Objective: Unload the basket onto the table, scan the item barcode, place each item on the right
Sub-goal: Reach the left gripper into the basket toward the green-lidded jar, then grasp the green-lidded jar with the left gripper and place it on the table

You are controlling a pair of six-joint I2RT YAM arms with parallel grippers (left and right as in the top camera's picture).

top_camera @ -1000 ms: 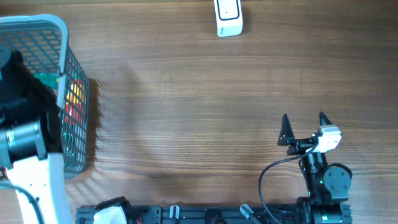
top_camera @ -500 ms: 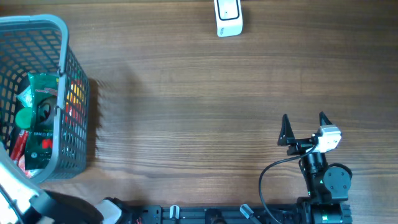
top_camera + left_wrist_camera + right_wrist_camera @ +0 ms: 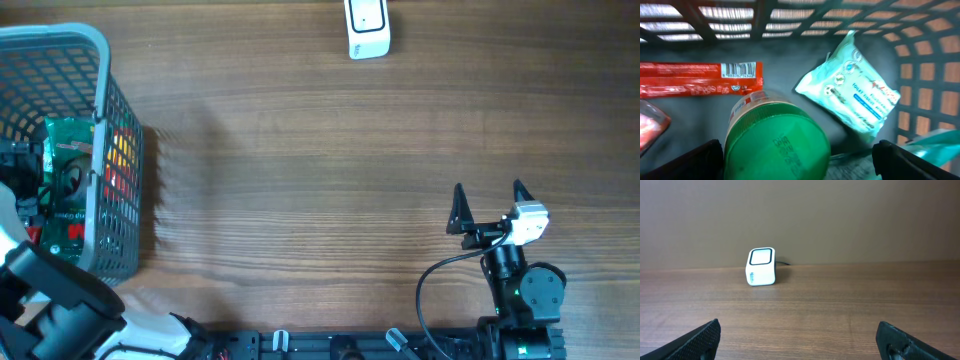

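My left gripper (image 3: 797,162) is open inside the grey mesh basket (image 3: 100,60), its jaws either side of a green-lidded jar (image 3: 775,140) without gripping it. Beyond the jar lies a red packet (image 3: 695,80) with its barcode (image 3: 737,69) facing up. A pale green wipes pack (image 3: 852,90) leans in the basket's right corner. The white scanner (image 3: 367,28) stands at the table's far edge and also shows as a scanner (image 3: 761,266) in the right wrist view. My right gripper (image 3: 488,190) is open and empty over bare wood at the near right.
The left arm (image 3: 60,300) enters the basket from the near-left corner. A green packet (image 3: 70,150) and yellow and red items show through the basket's right wall (image 3: 125,180). Wooden tabletop (image 3: 320,170) stretches between the basket and the scanner.
The left arm has come down into the basket, its open gripper now among the items around the green-lidded jar. The right arm has not moved.
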